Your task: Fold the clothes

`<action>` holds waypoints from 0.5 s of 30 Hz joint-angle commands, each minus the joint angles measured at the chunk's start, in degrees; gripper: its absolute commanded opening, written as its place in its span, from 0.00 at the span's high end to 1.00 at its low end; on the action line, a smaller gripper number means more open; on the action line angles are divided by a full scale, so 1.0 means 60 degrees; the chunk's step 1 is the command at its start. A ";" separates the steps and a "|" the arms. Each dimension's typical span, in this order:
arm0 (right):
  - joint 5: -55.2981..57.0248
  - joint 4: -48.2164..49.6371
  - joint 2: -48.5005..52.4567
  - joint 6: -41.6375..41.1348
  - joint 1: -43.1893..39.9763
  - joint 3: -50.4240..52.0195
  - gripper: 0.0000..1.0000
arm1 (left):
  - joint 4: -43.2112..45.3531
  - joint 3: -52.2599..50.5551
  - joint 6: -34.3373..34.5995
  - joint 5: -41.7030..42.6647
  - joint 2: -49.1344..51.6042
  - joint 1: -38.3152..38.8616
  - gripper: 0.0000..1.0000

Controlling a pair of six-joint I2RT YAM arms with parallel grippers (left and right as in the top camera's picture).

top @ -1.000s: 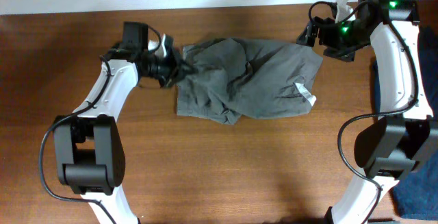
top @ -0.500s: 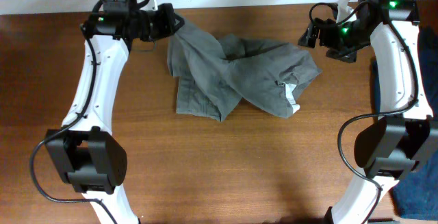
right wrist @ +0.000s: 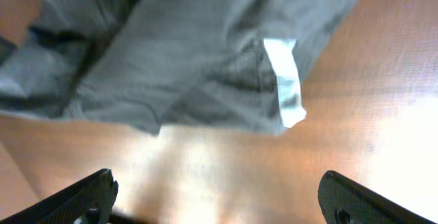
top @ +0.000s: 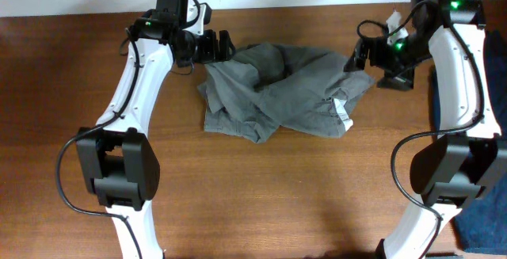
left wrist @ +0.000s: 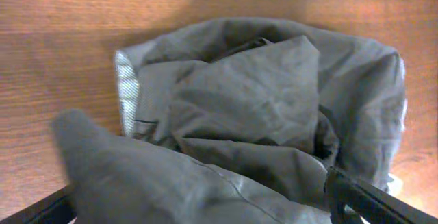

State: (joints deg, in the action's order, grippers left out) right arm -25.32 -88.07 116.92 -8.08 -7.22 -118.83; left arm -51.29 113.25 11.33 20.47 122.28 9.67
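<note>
I am flattening out the crumpled clothes [top: 277, 89], which are lying toward the table's [top: 261, 188] far edge. My left gripper [top: 215, 47] is hovering above the cloth there with fingers released. My right gripper [top: 358, 55] is hovering released too. Next, I judge, both are needing corner grips to pull it flat.

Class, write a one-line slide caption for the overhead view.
Crumpled grey garment on a wooden table, left gripper at one end, right gripper near the other.

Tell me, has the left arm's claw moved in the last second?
Yes. The left gripper now sits closer to the table's far edge than a second ago, at the top corner of the grey garment.
</note>
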 commanded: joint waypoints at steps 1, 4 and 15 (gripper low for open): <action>0.0087 -0.0291 -0.0197 -0.0463 0.0346 0.0441 0.01 | 0.0033 0.0098 -0.0200 -0.0423 -0.0026 -0.0087 0.01; 0.0084 0.0026 -0.0193 -0.1144 0.0597 0.1355 0.01 | 0.0051 0.0098 -0.0200 -0.0426 -0.0026 -0.0095 0.01; 0.0965 0.2492 -0.0193 -0.1453 0.0568 0.4914 0.01 | 0.0138 0.0098 -0.0200 -0.0903 -0.0026 -0.0095 0.01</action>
State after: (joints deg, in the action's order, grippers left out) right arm -23.35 -74.76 116.81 -16.05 -2.70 -92.36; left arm -50.98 113.25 11.31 16.21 122.28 9.30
